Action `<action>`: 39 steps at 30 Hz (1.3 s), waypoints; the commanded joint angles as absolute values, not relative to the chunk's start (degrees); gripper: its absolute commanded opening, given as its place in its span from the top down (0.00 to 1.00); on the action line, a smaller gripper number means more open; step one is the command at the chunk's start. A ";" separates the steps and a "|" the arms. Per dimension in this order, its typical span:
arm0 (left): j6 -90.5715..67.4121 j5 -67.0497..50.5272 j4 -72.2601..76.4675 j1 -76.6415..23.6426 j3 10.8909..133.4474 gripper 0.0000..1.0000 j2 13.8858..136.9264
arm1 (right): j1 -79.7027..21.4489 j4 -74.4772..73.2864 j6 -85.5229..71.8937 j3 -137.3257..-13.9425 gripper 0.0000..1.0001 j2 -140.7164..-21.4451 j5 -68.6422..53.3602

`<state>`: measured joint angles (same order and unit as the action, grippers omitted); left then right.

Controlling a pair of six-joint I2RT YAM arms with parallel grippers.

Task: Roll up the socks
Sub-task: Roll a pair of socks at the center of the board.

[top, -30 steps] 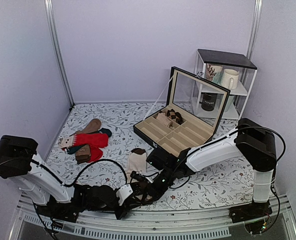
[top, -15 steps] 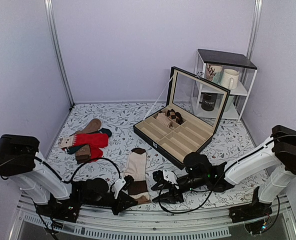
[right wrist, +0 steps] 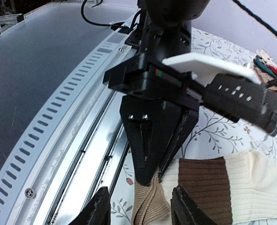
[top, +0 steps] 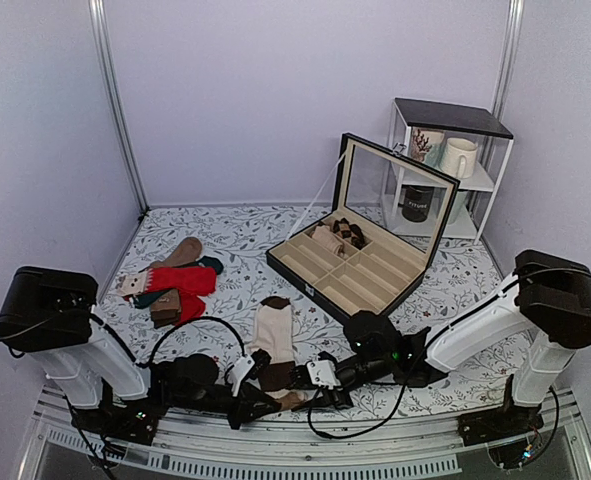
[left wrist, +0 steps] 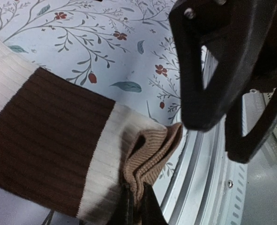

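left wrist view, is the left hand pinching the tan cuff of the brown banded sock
Yes, the left hand is shut, its tips pinching the folded tan cuff at the end of the sock.

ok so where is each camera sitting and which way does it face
Top external: high behind the bases, looking down across the table; left arm, right arm, socks and box in view.
Left wrist: low at the near edge, looking at the tan cuff pinched in the left pincer, its tips at the bottom.
Right wrist: low, looking along the near rail at the left pincer; right pincer open at the bottom.
Shared: both wrist views show the cuff and the other arm's pincer.
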<state>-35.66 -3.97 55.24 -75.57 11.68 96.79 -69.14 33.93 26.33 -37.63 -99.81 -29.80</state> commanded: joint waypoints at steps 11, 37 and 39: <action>-36.28 -6.63 47.83 -74.75 9.14 1.00 100.58 | -71.27 30.44 27.14 -40.08 0.59 -107.40 -24.47; -34.90 -4.15 46.86 -74.79 8.75 0.91 97.00 | -71.30 20.27 16.36 -44.66 0.93 -111.88 -21.79; -32.84 -2.02 42.86 -74.79 9.93 0.80 93.20 | -71.20 19.03 13.36 -44.63 0.95 -111.94 -22.44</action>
